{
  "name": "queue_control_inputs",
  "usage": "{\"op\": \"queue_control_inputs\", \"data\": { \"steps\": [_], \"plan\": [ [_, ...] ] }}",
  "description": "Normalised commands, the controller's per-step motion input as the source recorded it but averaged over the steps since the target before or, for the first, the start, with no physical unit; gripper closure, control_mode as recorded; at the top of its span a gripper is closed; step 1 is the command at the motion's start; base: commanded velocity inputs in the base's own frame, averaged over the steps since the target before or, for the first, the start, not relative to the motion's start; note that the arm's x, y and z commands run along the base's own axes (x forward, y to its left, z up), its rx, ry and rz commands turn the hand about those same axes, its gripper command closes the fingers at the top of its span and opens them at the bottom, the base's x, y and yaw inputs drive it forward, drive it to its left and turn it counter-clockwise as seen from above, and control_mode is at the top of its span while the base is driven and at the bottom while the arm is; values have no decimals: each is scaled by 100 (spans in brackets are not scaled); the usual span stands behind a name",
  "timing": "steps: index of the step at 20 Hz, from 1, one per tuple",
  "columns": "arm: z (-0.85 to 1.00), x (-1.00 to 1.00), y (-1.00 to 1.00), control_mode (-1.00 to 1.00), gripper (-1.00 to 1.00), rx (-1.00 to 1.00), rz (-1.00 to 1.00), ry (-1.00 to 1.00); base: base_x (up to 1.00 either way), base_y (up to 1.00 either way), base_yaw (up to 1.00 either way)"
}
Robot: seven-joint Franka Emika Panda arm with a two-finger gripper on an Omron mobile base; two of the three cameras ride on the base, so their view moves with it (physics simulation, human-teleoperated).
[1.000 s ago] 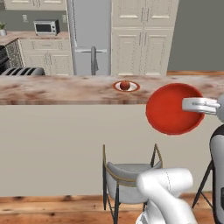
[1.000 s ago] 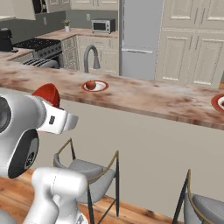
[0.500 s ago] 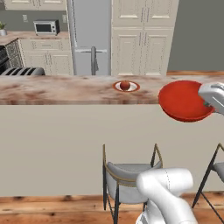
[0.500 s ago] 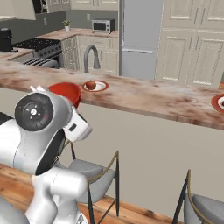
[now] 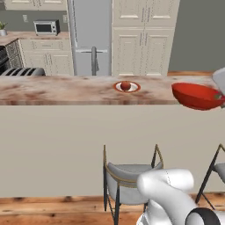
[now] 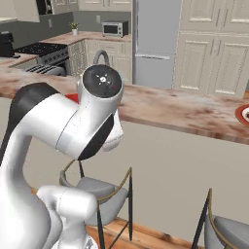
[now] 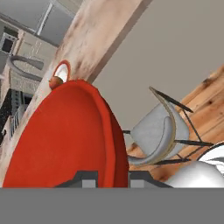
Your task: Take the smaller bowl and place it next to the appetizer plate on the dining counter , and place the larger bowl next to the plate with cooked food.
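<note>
Bowl in the air: the smaller bowl (image 5: 198,95) is pinched by its rim in the nearly closed gripper (image 7: 113,181), carried tilted at the dining counter's (image 5: 66,90) front edge. It's well right of the appetizer plate (image 5: 126,86), not set down; the larger bowl's job remains too.

Glossy, smooth red-orange smaller bowl (image 7: 65,140) clamped at the gripper (image 7: 111,181), plastic or glazed look. Beyond the bowl, polished pinkish-beige veined marble top on the dining counter (image 5: 66,88) with matt plain beige front panel; small white glazed-looking appetizer plate (image 5: 126,86) with reddish rim. Below the gripper, chair (image 7: 157,133) with smooth matt grey seat, brass-toned edge, thin dark metal legs, over varnished wood-plank floor (image 7: 205,100).
</note>
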Motion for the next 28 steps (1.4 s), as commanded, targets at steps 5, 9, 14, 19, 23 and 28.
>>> {"op": "queue_control_inputs", "data": {
  "steps": [5, 9, 14, 19, 23, 28],
  "plan": [
    [0, 57, -32, -100, 100, 7, -6, 23, 0, 0, 0],
    [-6, 68, -5, -100, 100, -2, -3, 10, 0, 0, 0],
    [-21, 42, 2, -100, 100, -23, -1, -3, 0, 0, 0],
    [-9, 36, 0, -100, 100, -15, 0, 0, 0, 0, 0],
    [0, 38, 0, -100, 100, -4, 0, 0, 0, 0, 0],
    [-8, 36, 0, -100, 100, 0, 0, 3, 0, 0, 0]
  ]
}}
